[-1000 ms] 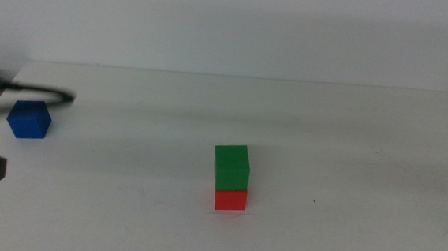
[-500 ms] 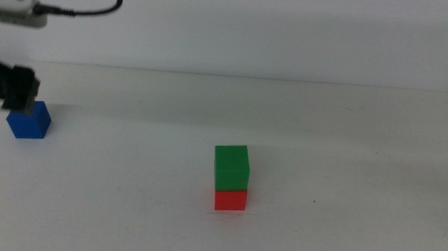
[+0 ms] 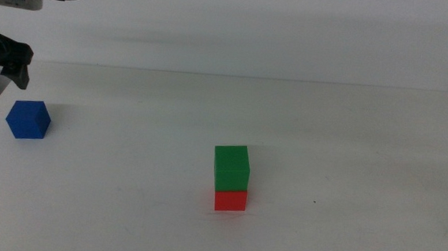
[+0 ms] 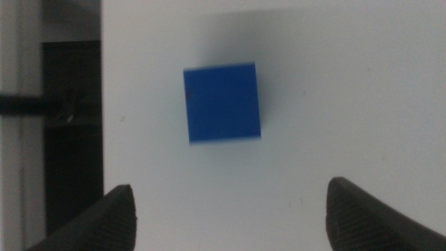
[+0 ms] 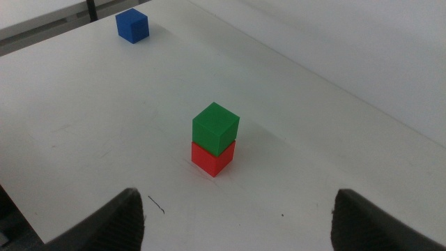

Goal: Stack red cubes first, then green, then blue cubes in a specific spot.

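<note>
Dark and wide apart, the two jaws of the left gripper (image 4: 230, 209) hold nothing. This gripper hangs in the air over the far left side of the white table (image 3: 349, 150). In the middle view it shows as a dark shape (image 3: 11, 55) at the left edge, with a black cable looping above it.

Right below the left gripper, and a little ahead of its tips, sits the blue cube (image 4: 223, 102). The cube rests flat on the table and the jaws do not touch it. In the left wrist view it lies in line with the gap between the two jaws, close to the table's edge, where a dark strip shows. In the middle view the blue cube (image 3: 28, 120) sits just under and a bit nearer than the gripper.

Well apart from the left gripper, out near the middle of the table, stands a small stack. The green cube (image 3: 231, 168) sits right on top of the red cube (image 3: 231, 199), and their sides line up. The red cube touches the table.

The right gripper (image 5: 237, 219) waits back from the stack, up in the air, with its dark jaws spread wide and empty. From there the green cube (image 5: 215, 127) on the red cube (image 5: 211, 159) lies in front of it, and the blue cube (image 5: 132, 26) is far beyond.
</note>
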`<action>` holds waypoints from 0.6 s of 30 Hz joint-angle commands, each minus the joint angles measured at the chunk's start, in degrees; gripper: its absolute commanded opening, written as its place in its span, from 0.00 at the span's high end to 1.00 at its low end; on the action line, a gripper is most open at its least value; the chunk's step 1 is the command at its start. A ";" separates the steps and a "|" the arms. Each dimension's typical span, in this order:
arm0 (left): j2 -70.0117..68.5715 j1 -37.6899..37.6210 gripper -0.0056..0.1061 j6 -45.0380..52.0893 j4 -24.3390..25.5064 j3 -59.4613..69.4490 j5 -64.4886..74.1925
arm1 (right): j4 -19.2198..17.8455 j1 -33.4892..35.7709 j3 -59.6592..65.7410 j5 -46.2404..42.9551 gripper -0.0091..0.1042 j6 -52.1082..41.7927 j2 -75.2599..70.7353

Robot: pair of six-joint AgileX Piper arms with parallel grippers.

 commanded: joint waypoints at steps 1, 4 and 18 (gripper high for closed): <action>1.15 1.71 0.13 4.27 -5.00 -5.40 -0.70 | -0.55 -0.34 -1.34 -4.44 0.09 -0.75 0.20; 6.15 3.25 0.13 7.70 -8.28 -10.25 0.46 | -0.55 -0.34 -1.34 -4.44 0.09 -0.75 0.20; 20.55 3.89 0.13 8.84 -10.21 -22.12 4.08 | -0.55 -0.34 -1.34 -4.44 0.09 -0.71 0.20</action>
